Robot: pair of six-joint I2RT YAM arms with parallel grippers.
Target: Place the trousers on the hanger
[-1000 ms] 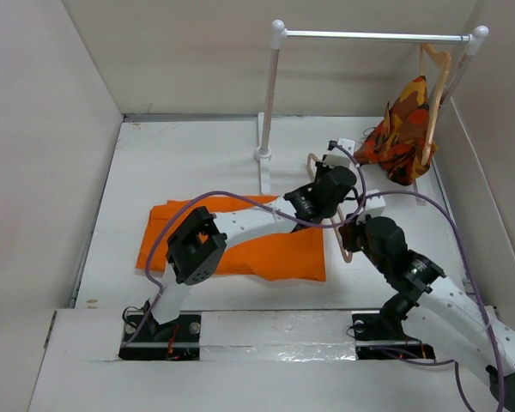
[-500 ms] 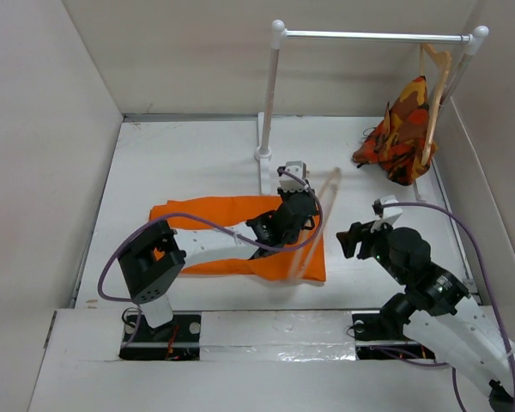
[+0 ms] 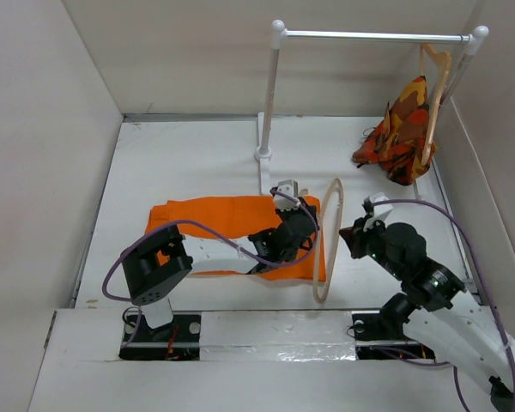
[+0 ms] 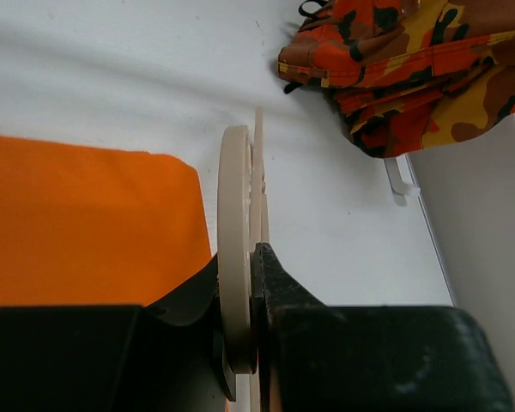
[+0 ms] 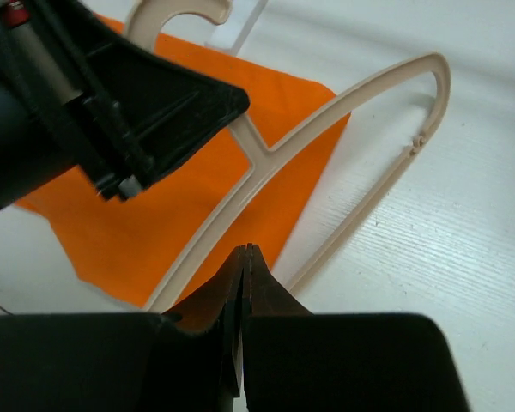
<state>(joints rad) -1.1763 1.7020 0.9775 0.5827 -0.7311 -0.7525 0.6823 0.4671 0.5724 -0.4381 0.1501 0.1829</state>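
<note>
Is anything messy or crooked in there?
Yes. The patterned garment hangs bunched and lopsided off the wooden hanger at the right end of the rail, sagging toward the table. The cream hanger stands on edge in the left gripper by the edge of the trousers, which lie flat, not yet on it.

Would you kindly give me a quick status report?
Left gripper shut on hanger. Right gripper shut, empty. Trousers lying flat, not yet hung. Left arm overhangs them.
</note>
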